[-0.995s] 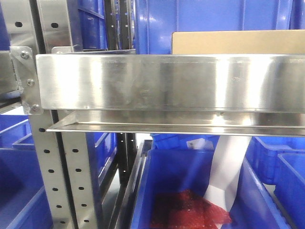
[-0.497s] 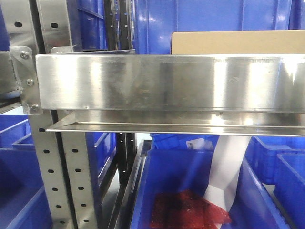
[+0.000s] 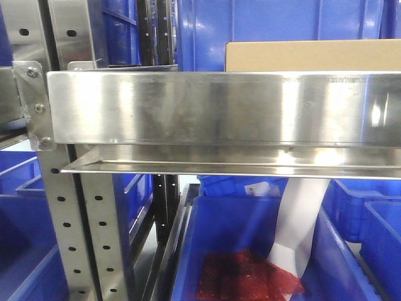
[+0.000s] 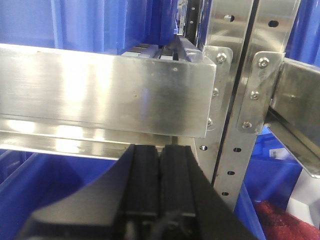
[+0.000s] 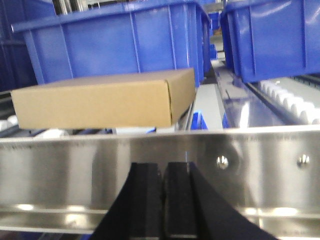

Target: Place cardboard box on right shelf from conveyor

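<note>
— While the cardboard box [image 5: 102,105] sits behind the lip of the right shelf [image 3: 207,110], where does it lie from each arm?

— From the right tool [image 5: 164,200], it lies up, beyond the lip and a little to the left, its long axis running along the shelf front. That tool's two black pads are pressed together with nothing between them. The left tool [image 4: 160,185] is equally pinched and empty, and faces the end of a steel lip [image 4: 105,90] by a perforated upright [image 4: 235,100]; no box shows in its view. The right arm looks the nearer.

— What can't be made out?

— The lip hides the box's base, so what it rests on is unclear. In the front view its right end is cut off. White conveyor rollers appear in the right wrist view. Blue bins [image 5: 125,40] stand close behind the box.
</note>
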